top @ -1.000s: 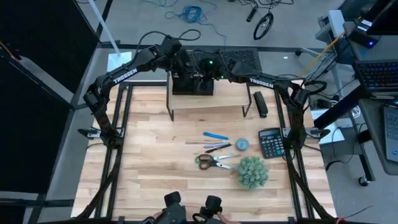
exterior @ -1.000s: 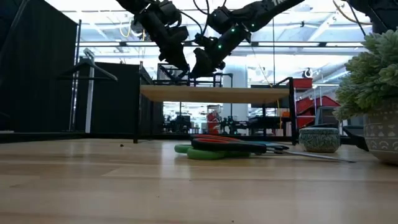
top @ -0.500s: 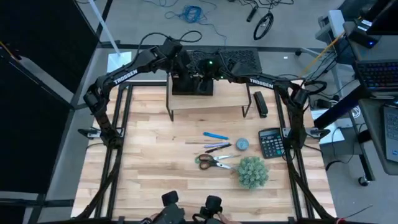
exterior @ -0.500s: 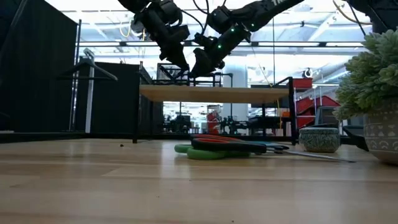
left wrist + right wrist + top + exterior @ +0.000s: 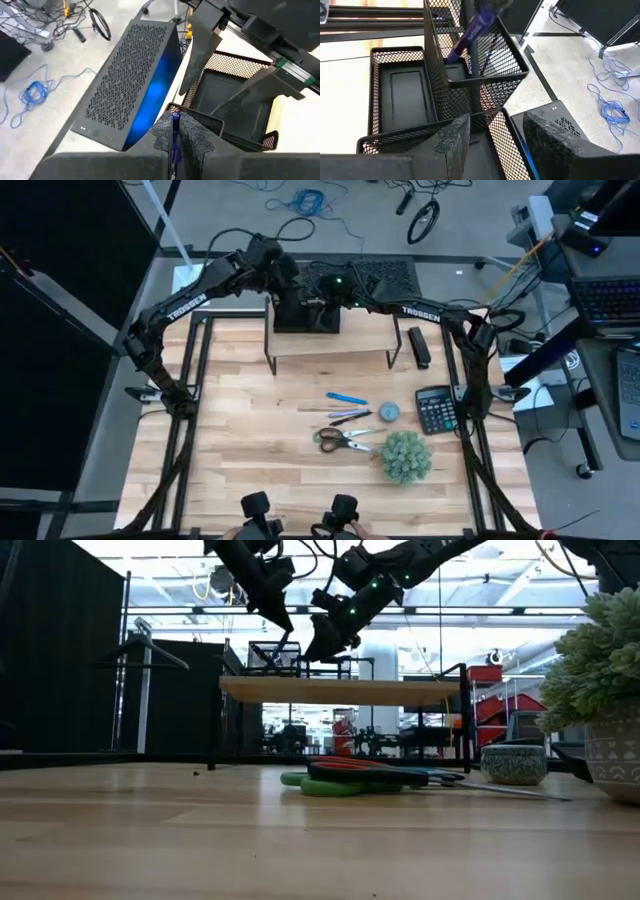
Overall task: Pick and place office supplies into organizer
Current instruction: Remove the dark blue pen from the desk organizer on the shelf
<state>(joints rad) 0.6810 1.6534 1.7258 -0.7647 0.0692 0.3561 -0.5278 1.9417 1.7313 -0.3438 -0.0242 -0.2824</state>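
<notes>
The left gripper, clamped on a slim blue pen, holds it in the black mesh organizer's cup; the right gripper hangs open beside it. The scissors and pens remain mid-table.

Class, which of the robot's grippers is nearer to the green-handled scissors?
Right, narrowly. Both grippers hover above the organizer on the riser shelf, far from the green-handled scissors; the right gripper sits slightly closer than the left gripper.

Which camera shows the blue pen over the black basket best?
The right wrist view: the blue pen angles into the organizer cup. The left wrist view shows it edge-on in the left hand. High and low views hide it.
</notes>
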